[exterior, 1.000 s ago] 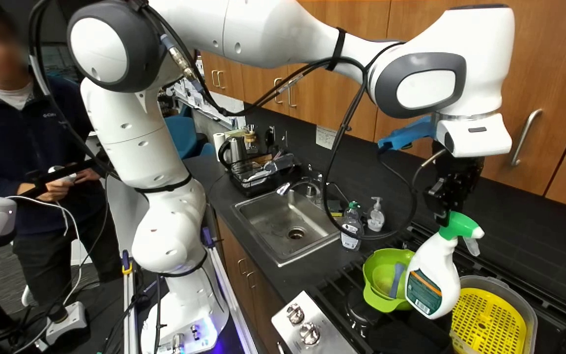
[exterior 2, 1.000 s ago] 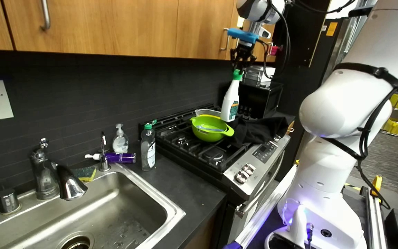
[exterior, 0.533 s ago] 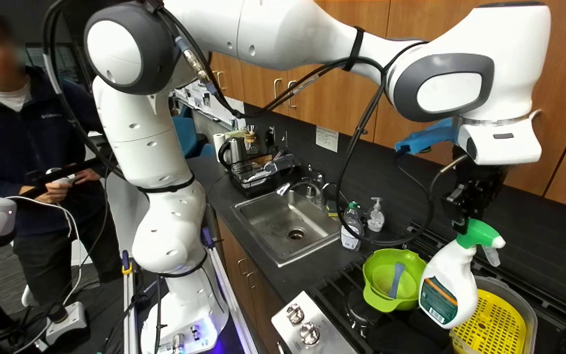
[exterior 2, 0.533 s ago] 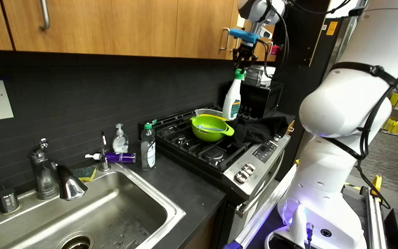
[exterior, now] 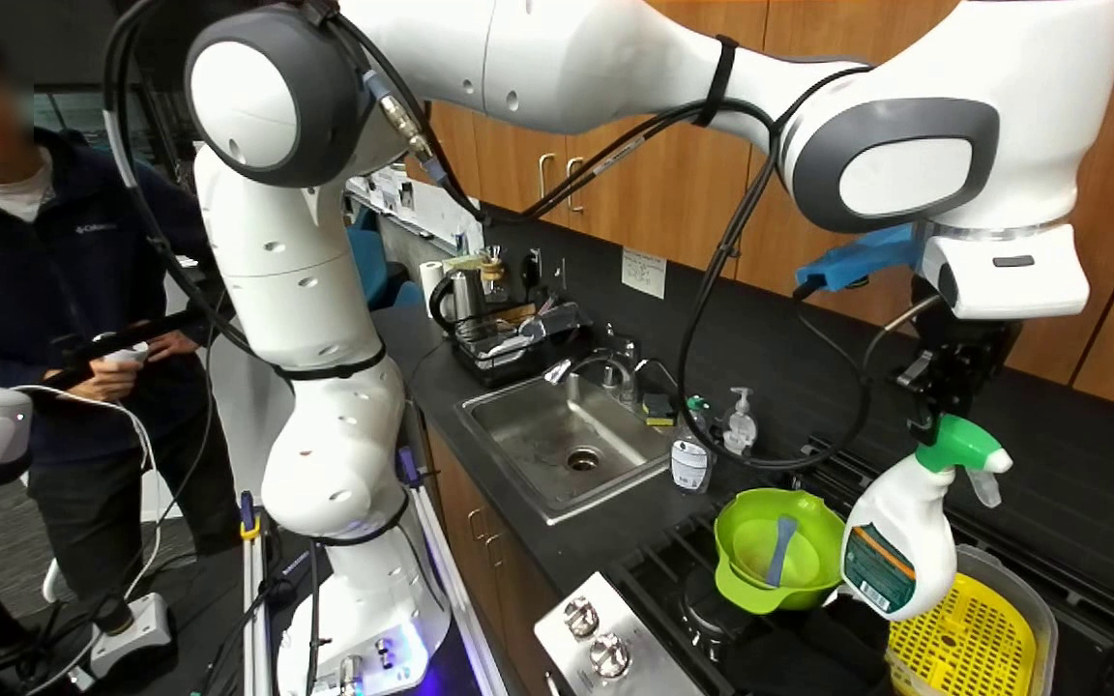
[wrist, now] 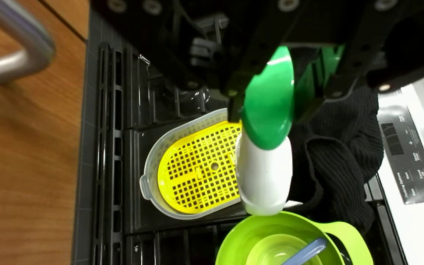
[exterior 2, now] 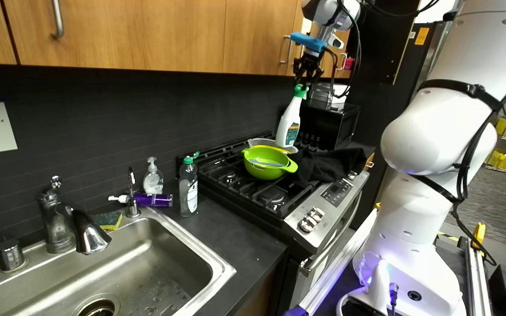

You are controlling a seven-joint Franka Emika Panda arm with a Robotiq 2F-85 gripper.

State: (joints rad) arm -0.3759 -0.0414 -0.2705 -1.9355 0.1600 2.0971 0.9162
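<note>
The tool (wrist: 271, 114) clamps the white spray bottle (exterior: 898, 541) by its green head (exterior: 963, 443). The bottle hangs tilted near the green bowl (exterior 2: 265, 171). Beside that bowl: a translucent tub (wrist: 177, 136) containing a yellow strainer (wrist: 184, 179), and a black cloth (wrist: 341, 162).

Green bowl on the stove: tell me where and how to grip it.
I'd take the green bowl by its handle, from above on the control panel side: the handle juts outward and looks much narrower than the rest. The claw, holding the spray bottle, would probably need freeing first.
</note>
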